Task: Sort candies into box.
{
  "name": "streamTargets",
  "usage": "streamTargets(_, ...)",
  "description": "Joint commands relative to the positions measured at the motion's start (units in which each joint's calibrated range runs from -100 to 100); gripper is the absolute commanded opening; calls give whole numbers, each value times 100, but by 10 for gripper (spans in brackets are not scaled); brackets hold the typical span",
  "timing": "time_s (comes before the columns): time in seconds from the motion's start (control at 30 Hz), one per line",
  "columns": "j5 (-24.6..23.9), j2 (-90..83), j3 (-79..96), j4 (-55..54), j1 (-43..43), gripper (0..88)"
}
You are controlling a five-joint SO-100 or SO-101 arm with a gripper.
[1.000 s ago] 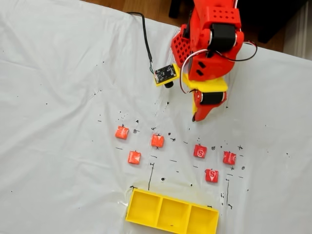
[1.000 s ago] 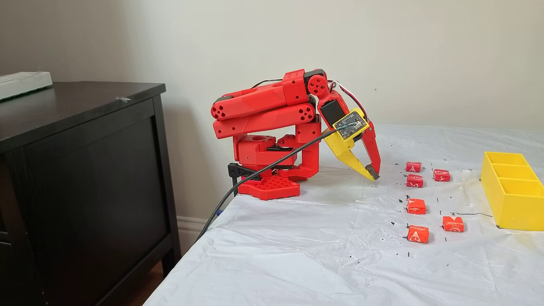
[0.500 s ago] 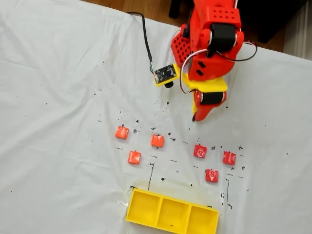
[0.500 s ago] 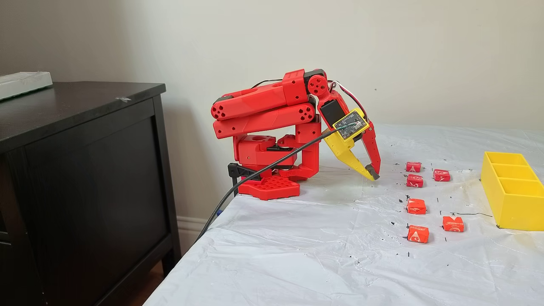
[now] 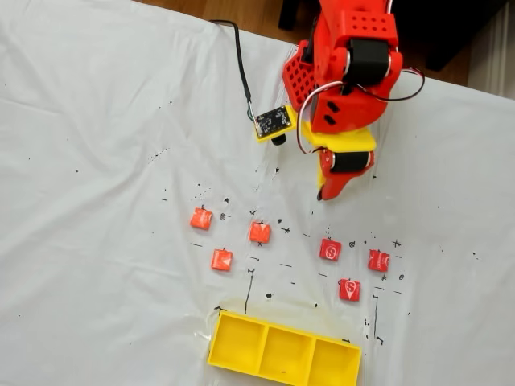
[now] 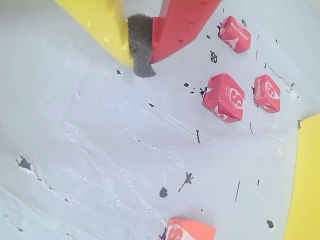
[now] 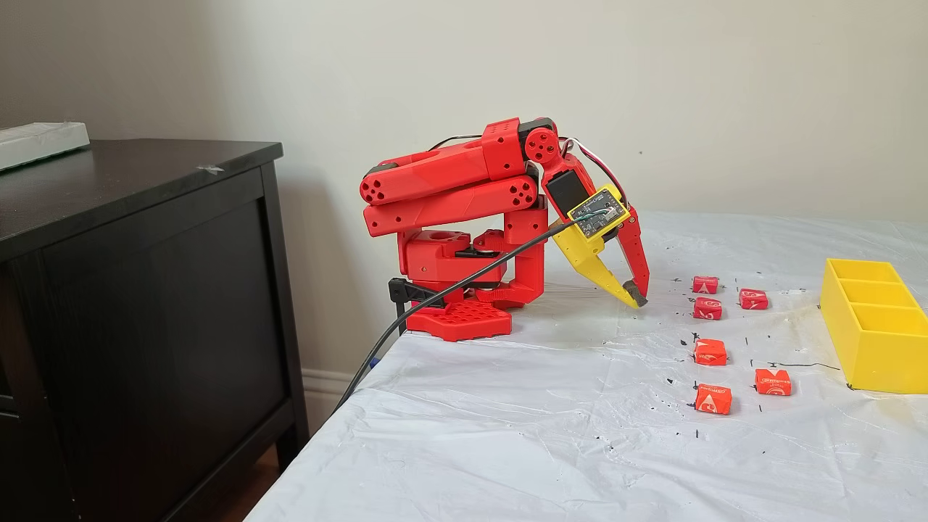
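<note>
Soft, even daylight fills my workspace, with no hard shadows. The white plastic sheet [image 7: 551, 406] shows mild sheen on its wrinkles, and a faint shadow lies under my folded arm. From my wrist, my fingertips [image 6: 141, 47] look slightly soft, the sheet sharp.

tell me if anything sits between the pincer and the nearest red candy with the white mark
Nothing visible does. The pincer is shut and empty, just above the sheet, and only bare white sheet with ink specks lies between it and the nearest marked candy. The other candies lie off to the sides of that path.
</note>
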Motion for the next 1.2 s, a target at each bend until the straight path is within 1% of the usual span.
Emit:
streamTargets(0.0, 39, -34, -117, 112, -39, 1)
streamTargets(0.47, 54, -34, -117, 112, -39, 1)
streamTargets(0.57, 205, -34, -108, 112, -446, 1)
streamTargets(0.63, 147, -34, -90, 14, -537, 1)
streamTargets(0.7, -49, -34, -136, -19, -528, 1)
streamTargets(0.77, -112, -34, -409, -60, -410, 1)
streamTargets(0.87, -142, -34, -1237, 268, -356, 0)
streamTargets(0.97, -190, -34, -2120, 800, -510, 0)
streamTargets(1.03, -303, -17, -2530, 906, -627, 0)
streamTargets(1.17, -454, 789, -3495, 964, -818, 0)
